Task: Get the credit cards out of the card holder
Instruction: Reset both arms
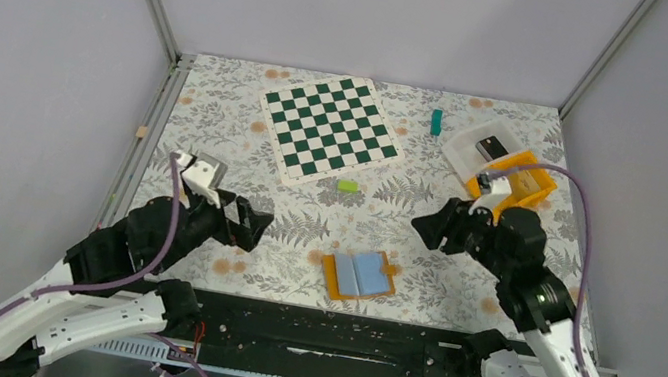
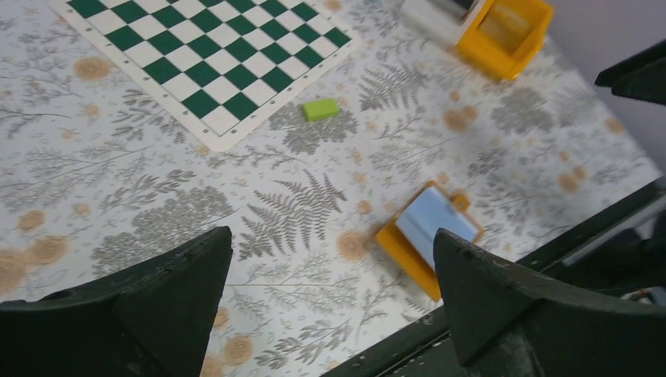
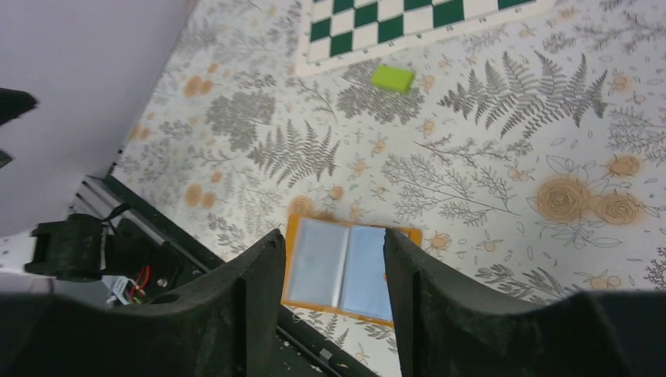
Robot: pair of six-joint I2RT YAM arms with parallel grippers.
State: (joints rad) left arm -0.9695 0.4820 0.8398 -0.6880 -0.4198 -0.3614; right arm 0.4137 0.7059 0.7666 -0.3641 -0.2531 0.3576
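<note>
1. Grey walls (image 1: 28, 49) close in a worktop (image 1: 221, 110) covered in a fern-and-flower print.
2. The card holder (image 1: 330, 277) lies open flat at the near edge, centre, with the credit cards (image 1: 362, 272) on its two halves.
3. A chessboard mat (image 1: 331, 129) lies far centre, and an orange bin (image 1: 546, 190) sits far right.
4. The left gripper (image 2: 331, 237), near left, gapes wide and empty.
5. The right gripper (image 3: 331, 236), right of the holder, is partly open and holds nothing.

Holder (image 1: 358, 275) flat at near edge, centre. Cards (image 1: 364, 272) in it, side by side. Board (image 1: 331, 130) behind, left of centre. Block (image 1: 347, 187) between board and holder, just off board's near edge. Bin (image 1: 523, 183) far right, tray (image 1: 478, 149) against its rear-left side.
</note>
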